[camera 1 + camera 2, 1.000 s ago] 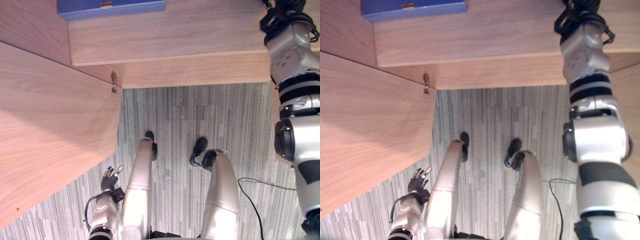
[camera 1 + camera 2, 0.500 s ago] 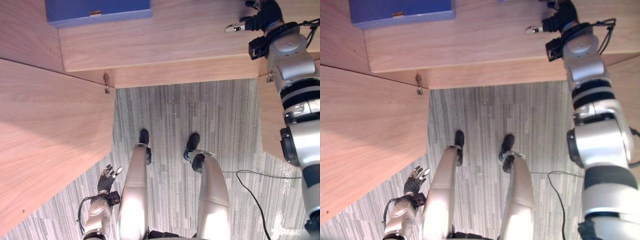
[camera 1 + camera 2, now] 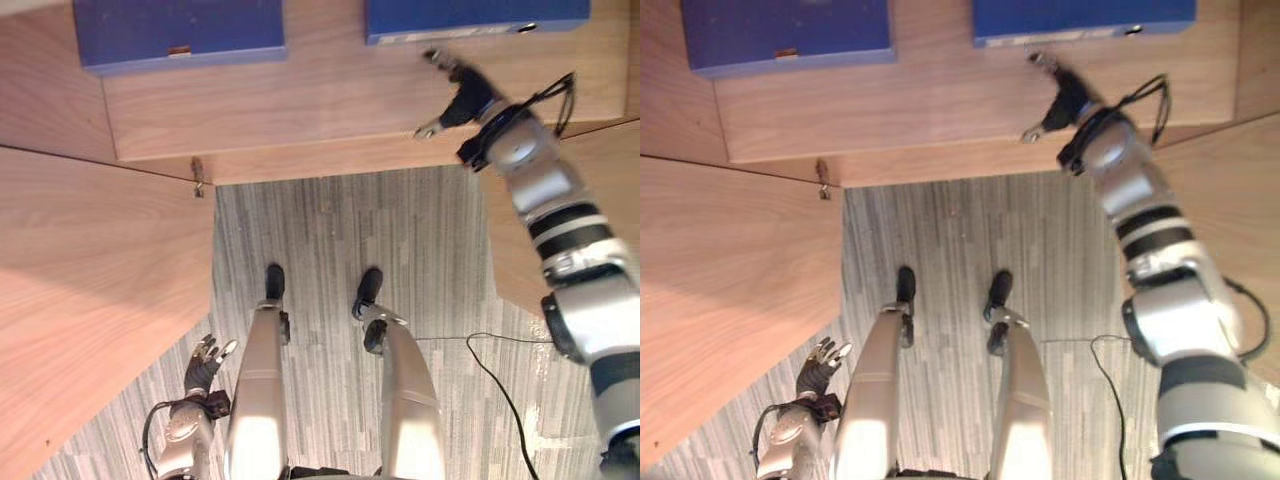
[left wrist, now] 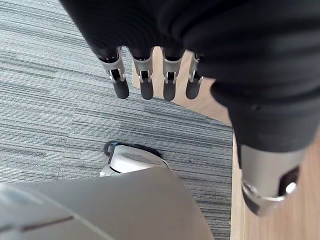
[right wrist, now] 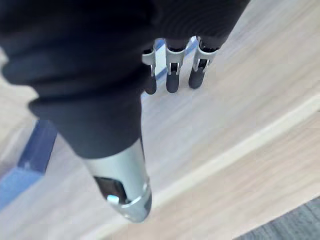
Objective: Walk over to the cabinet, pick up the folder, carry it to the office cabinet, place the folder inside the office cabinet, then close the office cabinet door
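Right hand [image 3: 458,100] spread, empty, over shelf [image 3: 330,95] front edge, just beside folder [image 3: 470,18]. Left hand [image 3: 205,362] relaxed open, idle. Placing looks done; next: swing door [image 3: 90,300] shut.

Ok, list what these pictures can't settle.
- Left folder and right folder: far parts cut off by the eye views' top edge.
- Whether the right hand touches the right folder: its own cover hides the contact in the wrist view.
- Hinge: too small for detail.
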You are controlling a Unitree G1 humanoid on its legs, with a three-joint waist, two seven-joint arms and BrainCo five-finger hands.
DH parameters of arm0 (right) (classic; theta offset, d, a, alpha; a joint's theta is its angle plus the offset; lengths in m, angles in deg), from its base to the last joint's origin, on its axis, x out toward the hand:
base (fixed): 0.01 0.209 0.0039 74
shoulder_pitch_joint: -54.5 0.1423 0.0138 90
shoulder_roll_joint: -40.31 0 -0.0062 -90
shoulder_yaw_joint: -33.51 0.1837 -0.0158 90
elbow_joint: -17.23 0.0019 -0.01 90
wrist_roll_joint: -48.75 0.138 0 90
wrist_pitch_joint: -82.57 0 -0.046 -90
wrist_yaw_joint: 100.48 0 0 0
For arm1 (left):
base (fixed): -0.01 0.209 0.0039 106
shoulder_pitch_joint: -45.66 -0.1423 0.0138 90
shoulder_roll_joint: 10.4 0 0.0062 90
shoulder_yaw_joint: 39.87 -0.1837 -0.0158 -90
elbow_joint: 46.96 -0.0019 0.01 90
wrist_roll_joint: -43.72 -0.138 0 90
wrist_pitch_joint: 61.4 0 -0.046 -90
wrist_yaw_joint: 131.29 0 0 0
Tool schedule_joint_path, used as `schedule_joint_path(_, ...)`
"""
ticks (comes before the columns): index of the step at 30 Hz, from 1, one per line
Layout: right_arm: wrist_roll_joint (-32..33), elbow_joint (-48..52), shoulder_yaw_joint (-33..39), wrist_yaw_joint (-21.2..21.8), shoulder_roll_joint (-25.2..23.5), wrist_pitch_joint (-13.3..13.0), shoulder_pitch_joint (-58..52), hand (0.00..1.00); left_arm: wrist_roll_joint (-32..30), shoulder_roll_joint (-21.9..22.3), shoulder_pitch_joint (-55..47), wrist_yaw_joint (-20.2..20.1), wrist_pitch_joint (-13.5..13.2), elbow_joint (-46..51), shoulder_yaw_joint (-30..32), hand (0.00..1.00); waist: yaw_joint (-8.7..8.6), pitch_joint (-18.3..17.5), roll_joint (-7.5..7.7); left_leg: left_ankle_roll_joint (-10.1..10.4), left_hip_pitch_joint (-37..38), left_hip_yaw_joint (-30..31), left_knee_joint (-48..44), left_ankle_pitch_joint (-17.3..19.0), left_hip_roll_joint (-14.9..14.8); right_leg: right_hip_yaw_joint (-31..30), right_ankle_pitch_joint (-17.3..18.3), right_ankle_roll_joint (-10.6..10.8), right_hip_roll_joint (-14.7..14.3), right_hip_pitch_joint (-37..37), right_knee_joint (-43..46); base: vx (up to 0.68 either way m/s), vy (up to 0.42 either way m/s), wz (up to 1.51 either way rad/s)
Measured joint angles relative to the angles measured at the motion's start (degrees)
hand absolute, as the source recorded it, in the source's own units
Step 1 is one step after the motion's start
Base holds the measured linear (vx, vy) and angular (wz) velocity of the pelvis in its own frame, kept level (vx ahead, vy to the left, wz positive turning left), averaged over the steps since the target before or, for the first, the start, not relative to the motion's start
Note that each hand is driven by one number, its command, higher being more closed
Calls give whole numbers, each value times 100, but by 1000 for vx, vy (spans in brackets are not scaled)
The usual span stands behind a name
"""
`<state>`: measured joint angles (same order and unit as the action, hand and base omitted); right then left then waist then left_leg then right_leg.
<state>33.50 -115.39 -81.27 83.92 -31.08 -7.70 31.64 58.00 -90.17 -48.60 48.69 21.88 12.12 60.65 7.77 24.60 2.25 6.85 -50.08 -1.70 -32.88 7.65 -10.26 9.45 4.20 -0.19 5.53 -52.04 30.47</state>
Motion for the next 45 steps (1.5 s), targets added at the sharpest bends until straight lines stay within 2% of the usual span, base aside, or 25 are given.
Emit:
schedule_joint_path(7, -866, -98, 5, -6, -480, 104, -224, 0, 0, 48, 2, 112, 14, -50, 102, 0, -59, -159, 103, -1, 362, -130, 613, -273, 5, -10, -324, 6, -70, 339, -655, 17, 13, -4)
schedule_joint_path(12, -1652, -573, -268, -38, -1047, 250, -387, 0, 10, 240, 39, 256, 43, -194, 95, 0, -60, -397, 159, 35, 1033, -306, 1547, -670, 27, -21, -642, -2, -151, 880, -1427, 31, 13, -5)
schedule_joint_path(15, -1755, -1034, -473, 1, -1323, 298, -550, 0, 2, 339, 193, 304, 70, -501, 0, 0, -50, -544, 162, 78, 1583, -365, 2105, -888, 51, 1, -685, -9, -169, 1245, -1624, 50, -5, -1)
schedule_joint_path(18, -1756, -1208, -519, 76, -1492, 323, -946, 0, 0, 405, 423, 309, 72, -811, -35, 0, -70, -597, 161, 85, 1991, -436, 2195, -899, 41, 40, -693, 1, -184, 1652, -1726, 71, 8, -6)
schedule_joint_path(19, -1759, -1214, -504, 138, -1655, 383, -1524, 0, -1, 465, 600, 329, 73, -1080, -61, 0, -82, -618, 167, 76, 2348, -537, 2195, -873, 18, 40, -733, 58, -207, 2082, -1881, 56, 31, -4)
schedule_joint_path(21, -1759, -1213, -501, 141, -1801, 385, -1922, 0, -7, 497, 637, 335, 70, -1205, -123, 0, -118, -679, 198, 69, 2560, -593, 2189, -823, 0, 16, -783, 83, -240, 2324, -2011, 40, 29, -19)
schedule_joint_path(22, -1757, -1205, -376, 139, -1991, 377, -2398, 0, -48, 517, 659, 339, 73, -1373, -145, 0, -151, -914, 253, 37, 2653, -711, 2163, -735, -14, -59, -832, 83, -273, 2438, -2158, 46, 23, -38)
schedule_joint_path(25, -1462, -1152, -64, 133, -2233, 276, -3303, 0, -159, 532, 747, 340, 100, -1742, -267, 0, -234, -1015, 268, 16, 3155, -857, 2083, -577, 18, -278, -989, 140, -317, 2991, -2438, 34, 54, -43)
schedule_joint_path(26, -1000, -1151, 215, 122, -2293, 220, -3717, 0, -253, 516, 735, 340, 108, -1838, -269, 0, -277, -1057, 270, -6, 3375, -917, 1983, -452, 21, -377, -1021, 158, -330, 3248, -2536, -27, 76, -36)
schedule_joint_path(28, -489, -1150, 826, 51, -2437, 207, -4310, 0, -346, 391, 660, 335, 115, -2020, -264, 0, -419, -1271, 303, -43, 3596, -1062, 1844, -268, 34, -560, -1035, 200, -330, 3493, -2672, -56, 96, -44)
schedule_joint_path(32, 324, -1144, 1794, -230, -2651, 144, -5063, 0, -635, 203, 494, 335, 144, -2326, -212, 0, -587, -1579, 334, -119, 4038, -1304, 1897, -167, 147, -858, -1090, 271, -277, 3836, -2898, -59, 87, -37)
schedule_joint_path(37, 897, -1071, 2903, -597, -2856, 38, -5936, 0, -935, 190, 225, 337, 183, -2711, 0, 0, -742, -2128, 309, -162, 4475, -1581, 2073, -38, 318, -1257, -1165, 341, -241, 4054, -3075, -9, 83, -36)
schedule_joint_path(39, 1165, -975, 3236, -695, -2909, 22, -6201, 0, -954, 170, 207, 342, 218, -2866, 120, 0, -802, -2180, 291, -173, 4643, -1793, 2066, 27, 344, -1474, -1266, 397, -246, 4142, -3083, 57, 73, -49)
schedule_joint_path(45, 1183, -741, 3943, -974, -3095, 16, -6852, 0, -1255, 184, 162, 338, 296, -3057, 420, 0, -908, -2223, 247, -228, 5133, -2566, 2039, 255, 368, -2158, -1348, 407, -342, 4228, -3033, 16, 94, -68)
